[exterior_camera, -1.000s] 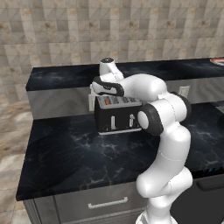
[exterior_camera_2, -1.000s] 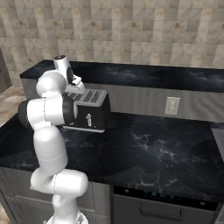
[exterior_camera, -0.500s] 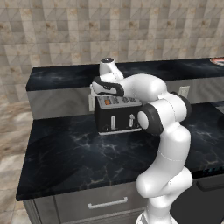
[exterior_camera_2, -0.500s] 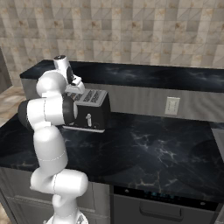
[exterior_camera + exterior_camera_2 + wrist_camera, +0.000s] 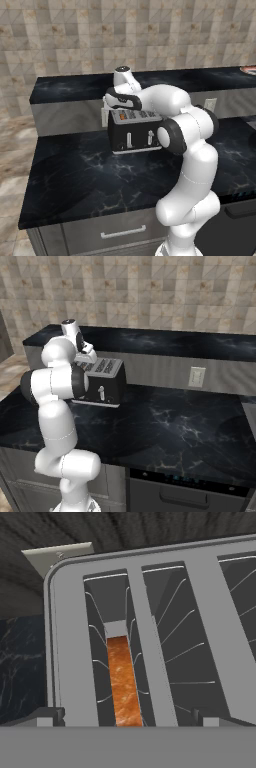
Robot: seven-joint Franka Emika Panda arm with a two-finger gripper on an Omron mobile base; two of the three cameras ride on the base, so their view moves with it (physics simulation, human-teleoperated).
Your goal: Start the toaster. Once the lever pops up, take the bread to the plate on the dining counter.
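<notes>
The black toaster [image 5: 134,134] stands on the lower black counter [image 5: 75,172] with two pale levers on its front. My gripper [image 5: 128,719] hangs just above the left end of its silver slotted top [image 5: 70,662], open, with its dark fingertips [image 5: 50,716] set wide on either side of the left slot. The bread [image 5: 124,684] sits down in that slot, showing just its orange-brown crust edge. In the right base view the toaster [image 5: 102,381] is partly behind my arm. Behind it runs the dining counter [image 5: 70,89]. The plate [image 5: 248,69] peeks in at that counter's far right edge.
A pale wall outlet [image 5: 196,376] sits on the grey panel right of the toaster, and another [image 5: 55,554] shows beyond the toaster's end. Below the counter are a handled drawer [image 5: 122,232] and a dark appliance front [image 5: 185,491]. A tiled wall [image 5: 125,30] rises behind.
</notes>
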